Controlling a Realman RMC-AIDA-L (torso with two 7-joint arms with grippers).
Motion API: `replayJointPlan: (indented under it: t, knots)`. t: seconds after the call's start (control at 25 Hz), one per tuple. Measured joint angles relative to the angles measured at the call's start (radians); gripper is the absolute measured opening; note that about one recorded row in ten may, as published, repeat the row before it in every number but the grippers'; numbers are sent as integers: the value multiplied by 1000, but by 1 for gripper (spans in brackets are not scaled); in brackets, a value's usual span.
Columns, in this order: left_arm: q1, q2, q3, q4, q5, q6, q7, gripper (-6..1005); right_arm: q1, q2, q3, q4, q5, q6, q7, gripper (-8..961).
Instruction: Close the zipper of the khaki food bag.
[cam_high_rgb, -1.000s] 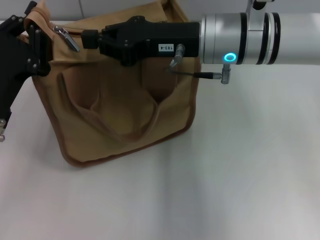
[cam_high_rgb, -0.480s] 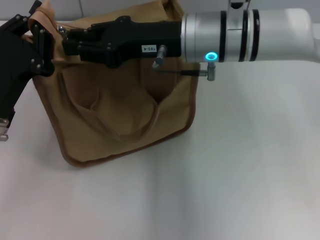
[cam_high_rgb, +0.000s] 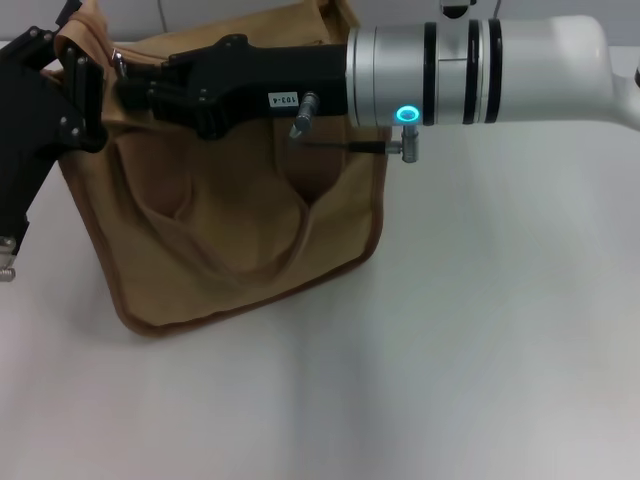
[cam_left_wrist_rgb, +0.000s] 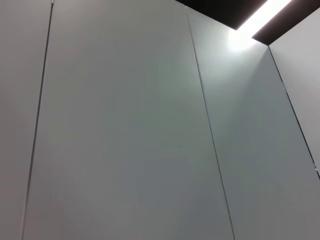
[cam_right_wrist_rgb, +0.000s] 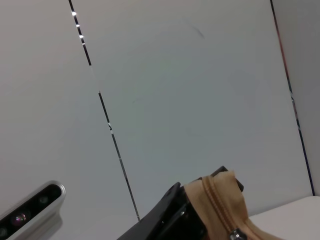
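Head view shows our right gripper (cam_high_rgb: 125, 85) stretched across the top of the khaki food bag (cam_high_rgb: 235, 215), which stands on the white table (cam_high_rgb: 480, 330). Since a second ago it has slid toward our left along the zipper (cam_right_wrist_rgb: 220, 202), covering most of the silver pull that lay bare then. We cannot tell whether its fingers are parted. Our left gripper (cam_high_rgb: 70, 75) clamps the bag's top corner as before, and the bag has shifted slightly leftward.

head looks down; wrists apparently face walls upward.
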Motion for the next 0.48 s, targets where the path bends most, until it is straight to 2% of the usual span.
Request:
replayJointPlan:
  t: [0.16,0.48]
  knots:
    - [3,0,-1,0,-3,0,0,50,-7,0,1,0,-3,-2,-2,123]
    - [6,1,-4,0,-5,1,0,51,-18,-5,7,5,-5,-16,1,90]
